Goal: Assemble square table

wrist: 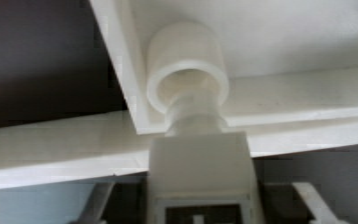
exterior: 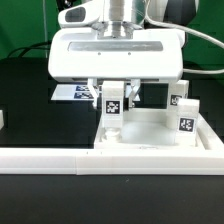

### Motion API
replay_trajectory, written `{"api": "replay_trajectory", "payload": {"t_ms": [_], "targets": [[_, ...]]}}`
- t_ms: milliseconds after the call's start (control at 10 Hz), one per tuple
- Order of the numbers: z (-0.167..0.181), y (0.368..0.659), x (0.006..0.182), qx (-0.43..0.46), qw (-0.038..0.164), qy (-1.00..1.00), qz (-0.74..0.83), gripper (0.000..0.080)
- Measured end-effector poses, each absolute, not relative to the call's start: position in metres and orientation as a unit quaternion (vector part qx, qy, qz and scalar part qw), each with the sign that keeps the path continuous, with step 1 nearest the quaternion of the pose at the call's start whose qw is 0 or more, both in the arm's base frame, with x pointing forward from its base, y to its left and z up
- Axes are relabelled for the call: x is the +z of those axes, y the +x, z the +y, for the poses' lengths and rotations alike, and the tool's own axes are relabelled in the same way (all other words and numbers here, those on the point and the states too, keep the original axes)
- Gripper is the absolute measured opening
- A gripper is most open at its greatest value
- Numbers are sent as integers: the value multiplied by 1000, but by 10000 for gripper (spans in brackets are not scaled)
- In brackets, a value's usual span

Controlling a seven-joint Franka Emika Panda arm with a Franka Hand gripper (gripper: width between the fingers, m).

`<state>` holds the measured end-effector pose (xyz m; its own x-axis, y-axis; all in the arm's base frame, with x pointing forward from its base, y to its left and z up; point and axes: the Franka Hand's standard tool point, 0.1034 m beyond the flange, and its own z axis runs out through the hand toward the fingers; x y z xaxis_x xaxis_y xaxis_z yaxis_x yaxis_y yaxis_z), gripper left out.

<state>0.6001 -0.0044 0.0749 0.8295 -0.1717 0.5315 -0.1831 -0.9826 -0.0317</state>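
end effector (exterior: 116, 104) pinching a leg (exterior: 113, 110) at the top's (exterior: 150, 140) socket (wrist: 190, 75); fingertips mostly hidden, rail (exterior: 60, 158) close in front.

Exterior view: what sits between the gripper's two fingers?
A tagged white leg, upright at the table top's corner; the exterior view shows it.

The square table top (exterior: 150, 135) lies on the tabletop (exterior: 30, 95), just behind the L-shaped rail (exterior: 60, 158). One leg (exterior: 114, 108) is held upright over the top between the pincer (exterior: 115, 98) fingers; two more legs (exterior: 183, 112) stand at the exterior view's right. The marker board (exterior: 72, 93) lies behind.
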Motion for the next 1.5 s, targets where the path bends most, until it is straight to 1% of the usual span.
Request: {"api": "replay_trajectory", "payload": {"t_ms": [200, 300, 700, 1000, 1500], "targets": [[-4, 590, 72, 276, 13, 957, -90, 290], [-3, 590, 72, 277, 13, 957, -89, 290], [-2, 593, 72, 279, 13, 956, -87, 290], [0, 597, 66, 275, 12, 958, -86, 290], [-4, 600, 65, 277, 14, 957, -86, 290]]}}
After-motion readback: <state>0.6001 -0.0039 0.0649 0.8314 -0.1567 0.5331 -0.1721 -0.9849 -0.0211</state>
